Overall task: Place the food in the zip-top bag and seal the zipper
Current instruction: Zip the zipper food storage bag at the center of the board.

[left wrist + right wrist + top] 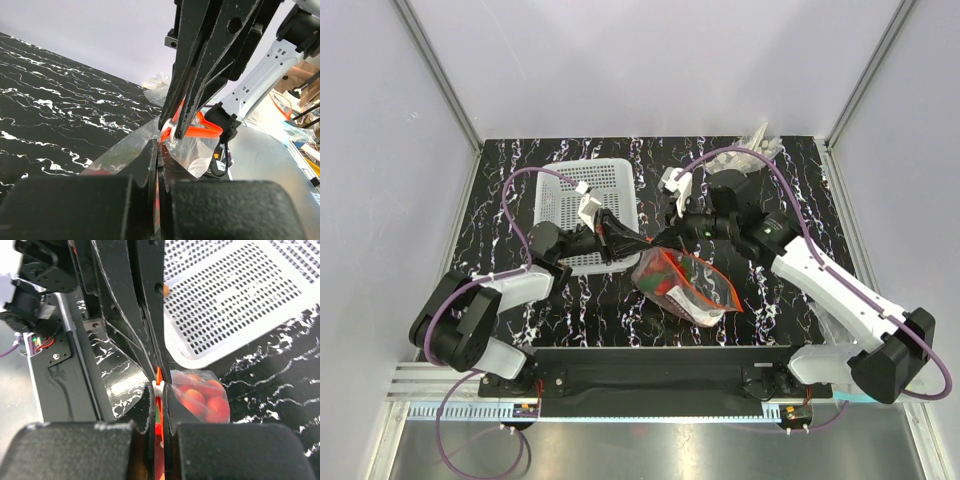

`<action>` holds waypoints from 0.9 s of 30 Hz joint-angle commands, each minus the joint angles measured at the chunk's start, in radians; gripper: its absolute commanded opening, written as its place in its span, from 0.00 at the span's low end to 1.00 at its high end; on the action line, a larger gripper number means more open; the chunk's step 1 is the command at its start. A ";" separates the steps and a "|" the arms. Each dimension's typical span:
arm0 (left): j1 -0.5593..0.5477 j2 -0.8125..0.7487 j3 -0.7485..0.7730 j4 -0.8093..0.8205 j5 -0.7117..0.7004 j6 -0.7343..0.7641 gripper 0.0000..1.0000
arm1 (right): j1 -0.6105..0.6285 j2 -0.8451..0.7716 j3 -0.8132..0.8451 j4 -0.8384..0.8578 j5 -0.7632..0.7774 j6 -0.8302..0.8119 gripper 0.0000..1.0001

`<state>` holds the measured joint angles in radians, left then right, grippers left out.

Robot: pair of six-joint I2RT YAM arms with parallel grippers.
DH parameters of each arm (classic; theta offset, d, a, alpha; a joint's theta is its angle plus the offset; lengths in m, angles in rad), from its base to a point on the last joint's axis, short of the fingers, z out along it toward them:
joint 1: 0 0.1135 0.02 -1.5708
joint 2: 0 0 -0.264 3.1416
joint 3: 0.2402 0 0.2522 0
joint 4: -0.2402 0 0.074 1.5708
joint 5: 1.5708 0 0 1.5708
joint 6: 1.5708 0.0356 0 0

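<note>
"Judging by the pinch, sealing was the step in hand: the left gripper (pixel 157 150) was clamped shut on the zipper (pixel 202 131)."

"Agreed. The zip-top bag (pixel 690 288) sat between the arms, right of the basket (pixel 570 195), food (pixel 202 399) inside. The right gripper (pixel 161 392) pinched that strip too. The next move called for a pressed slide along it."

Blurred near fingers (pixel 80 450) are hiding most of the zipper (pixel 159 374); the basket (pixel 240 300) is running off the top edge.
</note>
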<state>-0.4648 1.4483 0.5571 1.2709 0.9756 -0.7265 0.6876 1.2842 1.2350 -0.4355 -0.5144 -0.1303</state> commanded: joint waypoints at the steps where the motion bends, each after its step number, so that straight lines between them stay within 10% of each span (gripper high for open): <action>1: 0.031 -0.046 0.030 0.013 -0.078 0.039 0.00 | 0.007 -0.072 -0.028 0.026 0.066 0.021 0.00; 17: 0.136 -0.267 0.010 -0.549 -0.469 0.211 0.00 | 0.007 -0.258 -0.183 -0.075 0.159 0.107 0.00; 27: 0.184 -0.272 0.007 -0.568 -0.505 0.202 0.00 | 0.007 -0.399 -0.223 -0.287 0.249 0.231 0.00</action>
<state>-0.3058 1.1908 0.5541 0.6792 0.5831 -0.5663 0.6884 0.9298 1.0115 -0.5896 -0.3191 0.0521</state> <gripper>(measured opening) 0.005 0.031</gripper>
